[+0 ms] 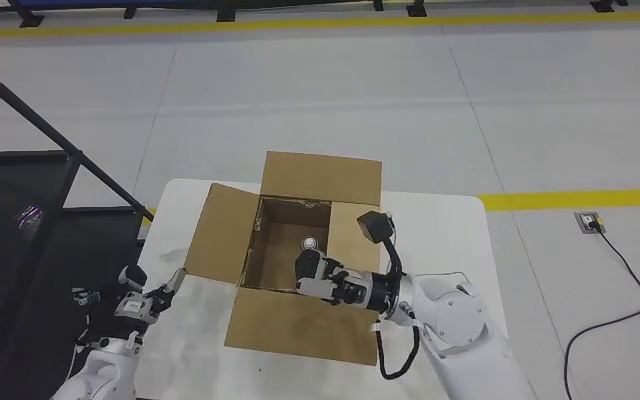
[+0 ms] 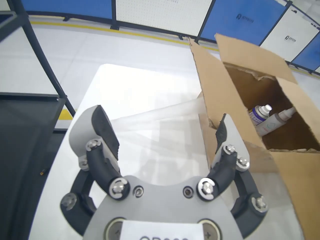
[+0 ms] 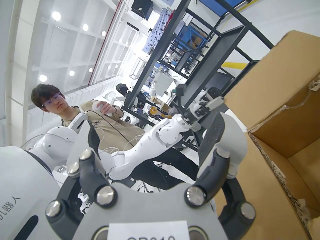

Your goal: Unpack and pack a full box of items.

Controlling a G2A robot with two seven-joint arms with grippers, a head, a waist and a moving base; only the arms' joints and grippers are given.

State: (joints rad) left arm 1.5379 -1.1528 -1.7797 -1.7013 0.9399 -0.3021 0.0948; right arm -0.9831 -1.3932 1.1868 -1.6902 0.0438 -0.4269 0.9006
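The left arm sits low over the surface [image 2: 140, 88], just beside the open box [image 2: 212, 88], with its claw [image 2: 162, 116] spread wide and empty. The right arm stretches across the box's opening, its claw [image 3: 155, 126] also wide open and gripping nothing. A spray can [image 2: 260, 114] and a bottle [image 2: 273, 123] lie inside the box.

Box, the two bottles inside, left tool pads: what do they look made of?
Box: corrugated cardboard, raw matte brown, ragged torn edges. Spray bottle: glossy printed body, metal or plastic, unclear; white cap looks plastic. Pale bottle: smooth, probably plastic. Left tool pads: matte black, textured, rubber-like.
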